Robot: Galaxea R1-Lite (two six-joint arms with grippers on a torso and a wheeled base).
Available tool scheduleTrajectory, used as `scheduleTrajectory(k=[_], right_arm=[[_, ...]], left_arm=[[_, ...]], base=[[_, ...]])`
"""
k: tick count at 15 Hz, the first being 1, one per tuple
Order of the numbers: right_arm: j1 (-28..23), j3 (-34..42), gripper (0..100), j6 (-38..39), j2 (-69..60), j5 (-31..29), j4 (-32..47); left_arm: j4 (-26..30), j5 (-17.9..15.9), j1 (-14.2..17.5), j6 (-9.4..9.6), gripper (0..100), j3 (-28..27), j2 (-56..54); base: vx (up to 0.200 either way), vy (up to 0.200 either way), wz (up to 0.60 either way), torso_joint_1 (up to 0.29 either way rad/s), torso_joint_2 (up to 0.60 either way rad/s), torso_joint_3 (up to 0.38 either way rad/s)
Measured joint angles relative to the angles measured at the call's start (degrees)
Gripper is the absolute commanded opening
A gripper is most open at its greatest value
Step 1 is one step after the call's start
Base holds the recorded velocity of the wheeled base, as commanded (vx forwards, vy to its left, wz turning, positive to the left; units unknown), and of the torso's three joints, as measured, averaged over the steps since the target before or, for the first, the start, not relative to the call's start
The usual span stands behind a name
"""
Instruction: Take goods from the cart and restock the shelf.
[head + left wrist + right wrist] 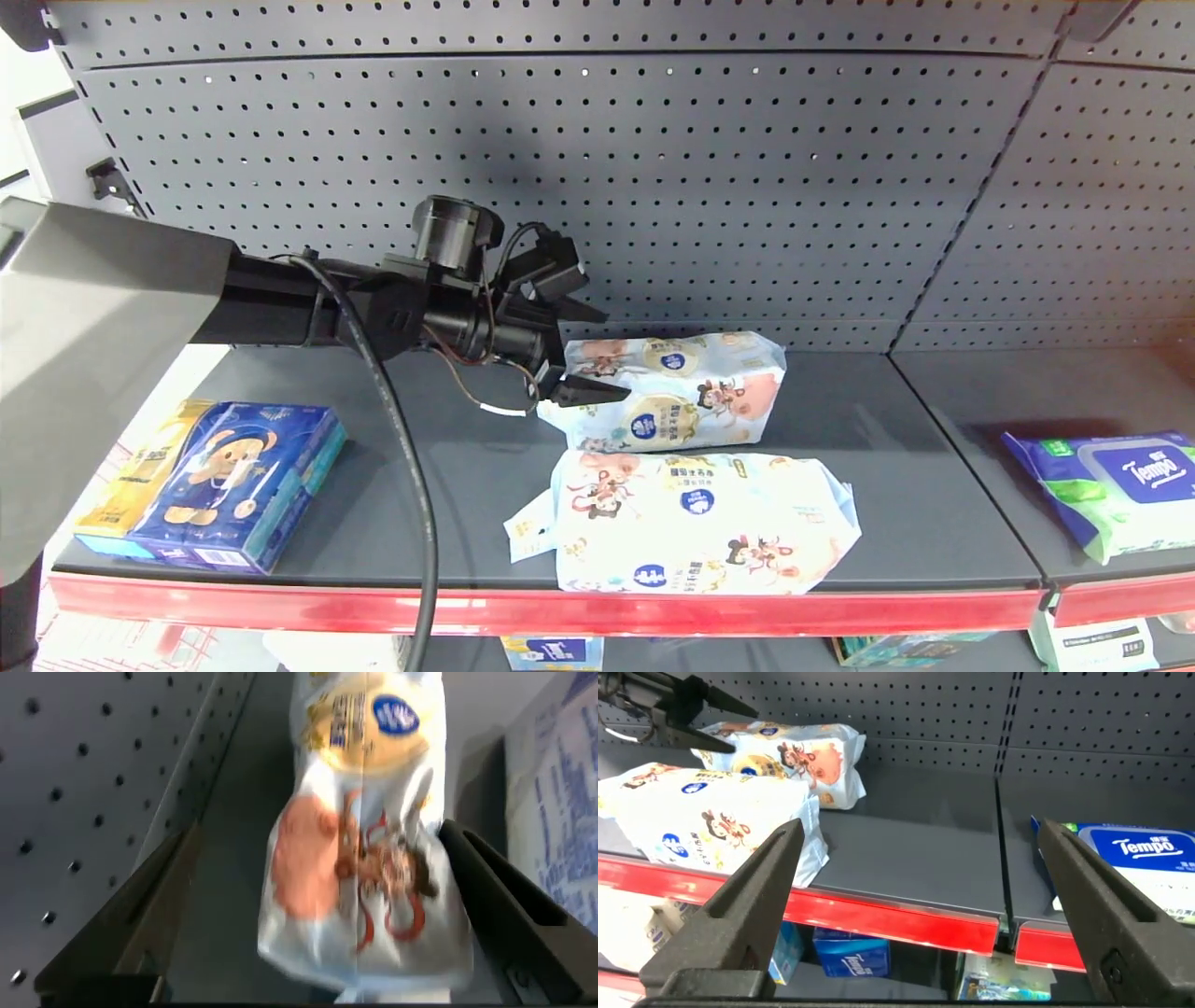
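Two cartoon-printed soft packs lie on the grey shelf (pixel 448 467). The rear pack (pixel 686 387) rests near the pegboard; the front pack (pixel 695 523) lies by the red shelf edge. My left gripper (pixel 597 355) stands open at the rear pack's left end, one finger on each side. In the left wrist view that rear pack (pixel 360 859) sits between the spread fingers (pixel 140 924), with a gap on one side. My right gripper (pixel 920 905) is open and holds nothing, out in front of the shelf edge, facing the bare stretch of shelf between the two soft packs and the wipes pack.
A blue bear-printed tissue box (pixel 238 481) and a yellow pack (pixel 140 476) sit at the shelf's left end. A blue-and-green wipes pack (pixel 1111 485) lies on the adjoining right section. The pegboard wall (pixel 747 187) closes the back. More goods (pixel 850 952) stand on the shelf below.
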Motion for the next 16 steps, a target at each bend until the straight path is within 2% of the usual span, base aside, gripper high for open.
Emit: scheduleTrajectory(k=[16], right_arm=[[0.0, 0.0, 100, 0.0, 0.1, 0.0, 0.0]], left_arm=[[0.0, 0.8, 2.0, 0.17, 100, 0.8, -0.5]], base=[[0.000, 0.000, 0.00, 0.000, 0.00, 0.000]])
